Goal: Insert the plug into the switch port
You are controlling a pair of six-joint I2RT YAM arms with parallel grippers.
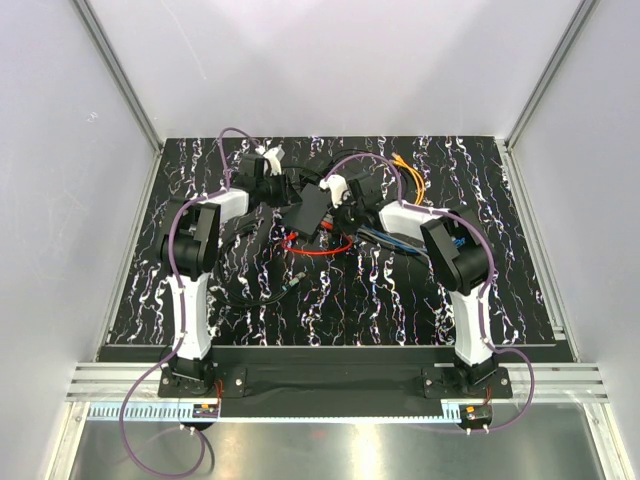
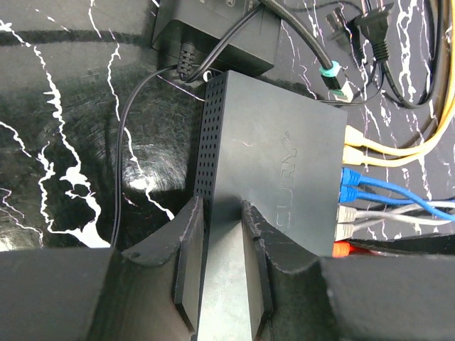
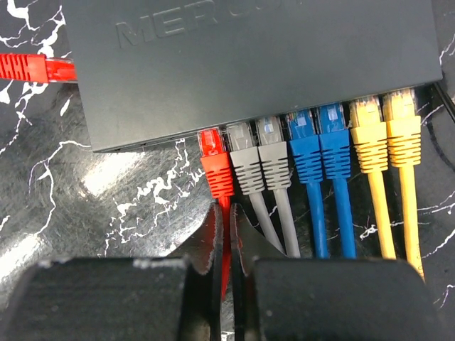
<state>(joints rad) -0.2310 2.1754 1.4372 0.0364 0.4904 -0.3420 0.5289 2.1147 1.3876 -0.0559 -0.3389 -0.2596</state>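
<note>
The switch [image 1: 308, 210] is a flat black box at the table's middle back. My left gripper [image 1: 283, 195] is open at its long edge; in the left wrist view the fingers [image 2: 188, 234] stand apart over the switch [image 2: 277, 156]. My right gripper [image 1: 343, 207] is shut on the red cable [image 3: 225, 213] just behind the red plug [image 3: 215, 160]. The plug's tip sits in the end socket of the switch [image 3: 249, 64], slightly less deep than the neighbouring plugs.
Grey [image 3: 259, 153], blue [image 3: 320, 145] and yellow plugs [image 3: 387, 135] fill the other sockets. The red cable [image 1: 320, 250] loops in front of the switch, with a second red plug [image 3: 28, 67] beside it. A black power adapter [image 2: 213, 35] and loose cables lie behind.
</note>
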